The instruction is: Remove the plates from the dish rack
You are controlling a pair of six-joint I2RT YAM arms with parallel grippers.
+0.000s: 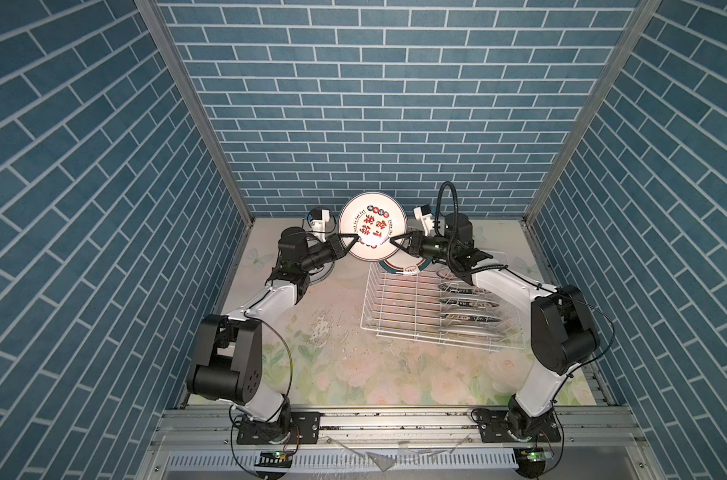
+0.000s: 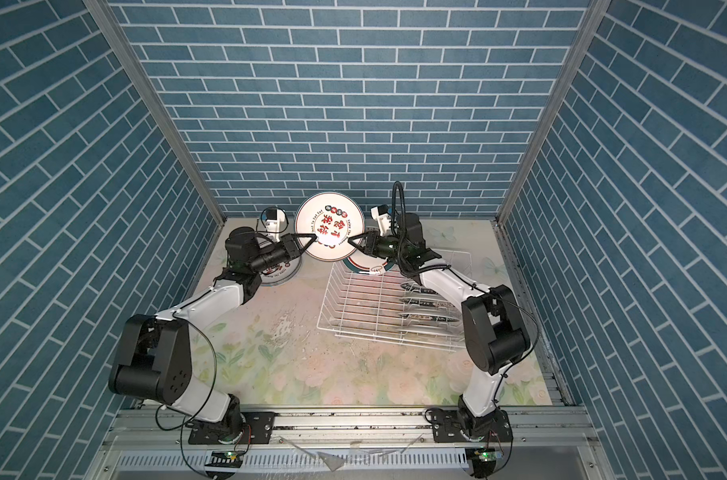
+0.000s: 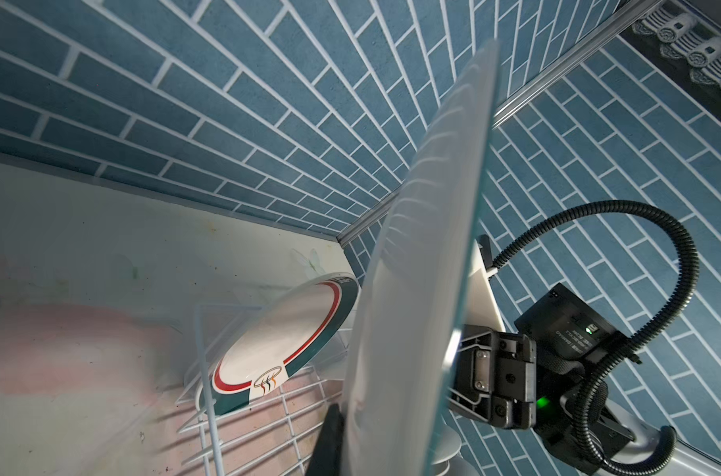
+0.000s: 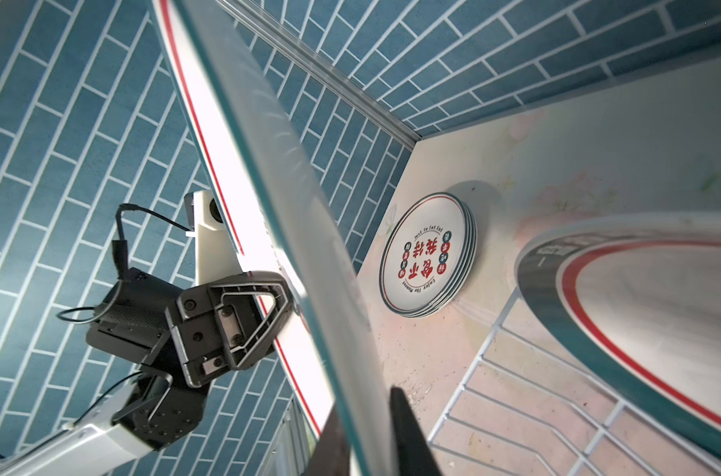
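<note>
Left fingers (image 4: pixel 228 325) pinch the left rim of the red-character plate (image 1: pixel 372 230), which is held in the air over the far centre. Right fingers (image 4: pixel 408 437) straddle its right rim; gripping or slack, cannot tell. Done: stack of plates (image 4: pixel 426 255) on the table (image 1: pixel 332 332), far left. Remaining: about five standing plates (image 1: pixel 465 309) on the right side of the dish rack (image 1: pixel 395 299), plus a green-rimmed plate (image 1: pixel 403 266) leaning at its far end. Probably around halfway.

Colours as I see them. Plate (image 1: pixel 372 226): white, red characters, thin green-and-red rim lines. Leaning plate (image 1: pixel 400 266), at its 5 o'clock: white, dark green band, red ring. Rack (image 1: pixel 395 307): white wire. Table (image 1: pixel 353 365): pastel floral. Walls (image 1: pixel 353 104): blue brick, white joints.
</note>
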